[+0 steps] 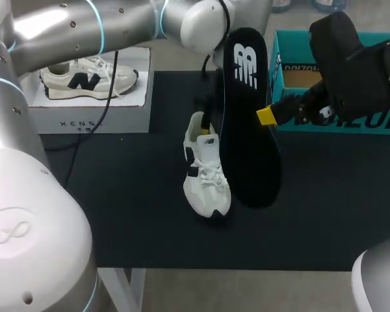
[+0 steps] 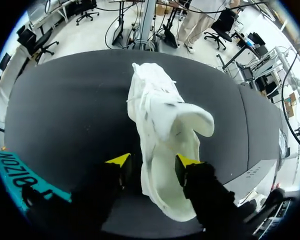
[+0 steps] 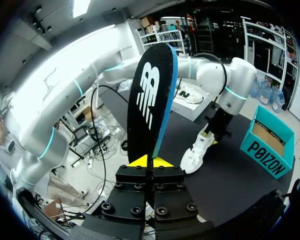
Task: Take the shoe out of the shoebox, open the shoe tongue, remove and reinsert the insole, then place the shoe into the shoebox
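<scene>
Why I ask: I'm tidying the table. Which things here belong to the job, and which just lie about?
Job: white shoe, at the open left pincer; insole, in the right pincer; teal shoebox.
Lying about: second shoe; grey box under it.

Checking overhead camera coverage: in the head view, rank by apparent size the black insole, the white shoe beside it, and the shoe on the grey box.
1. Black insole, though raised nearer the camera.
2. White shoe beside it.
3. Other shoe on the grey box, close to second, farther away.
</scene>
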You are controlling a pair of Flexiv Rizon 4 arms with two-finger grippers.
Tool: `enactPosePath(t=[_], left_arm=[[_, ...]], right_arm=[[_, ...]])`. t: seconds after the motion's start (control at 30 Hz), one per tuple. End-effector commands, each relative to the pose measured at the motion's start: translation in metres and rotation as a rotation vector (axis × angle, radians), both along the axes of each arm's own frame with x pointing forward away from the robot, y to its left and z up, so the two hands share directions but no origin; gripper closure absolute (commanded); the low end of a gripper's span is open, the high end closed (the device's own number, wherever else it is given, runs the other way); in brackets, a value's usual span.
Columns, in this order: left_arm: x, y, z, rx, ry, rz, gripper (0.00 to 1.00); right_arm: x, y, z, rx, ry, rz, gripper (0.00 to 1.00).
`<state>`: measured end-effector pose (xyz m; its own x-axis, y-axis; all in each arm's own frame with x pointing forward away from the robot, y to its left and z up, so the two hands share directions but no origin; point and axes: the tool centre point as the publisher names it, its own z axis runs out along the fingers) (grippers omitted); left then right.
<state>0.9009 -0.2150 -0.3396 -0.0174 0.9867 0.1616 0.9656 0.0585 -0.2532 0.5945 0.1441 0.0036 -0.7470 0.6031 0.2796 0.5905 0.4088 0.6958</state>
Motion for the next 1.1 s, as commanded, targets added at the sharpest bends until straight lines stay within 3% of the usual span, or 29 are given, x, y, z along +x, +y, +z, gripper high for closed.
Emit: enactPosePath(t=[0.03,0.43,0.67,0.93,1.1], left_arm=[[0.003,0.012,0.03,-0.155,-0.048,0.066,0.0],[0.044,0.014,0.105,-0.525,-0.184,0.201,0.0],[0.061,0.008,0.154,-0.7,-0.22,0.122,0.0],[0.063,0.01,0.187,-0.849,-0.277,-0.013,0.0],[0.07,0.013,0.205,-0.953,-0.266,-0.077,0.0]], right_arm=[[0.003,0.004,0.002,-0.006,0.006,0.002,1.0],[0.003,0.004,0.002,-0.006,0.006,0.002,1.0],[0.003,0.004,0.002,-0.006,0.006,0.002,1.0],[0.003,0.004,0.002,-0.006,0.006,0.002,1.0],[0.037,-0.006,0.014,0.035,0.036,-0.101,1.0]])
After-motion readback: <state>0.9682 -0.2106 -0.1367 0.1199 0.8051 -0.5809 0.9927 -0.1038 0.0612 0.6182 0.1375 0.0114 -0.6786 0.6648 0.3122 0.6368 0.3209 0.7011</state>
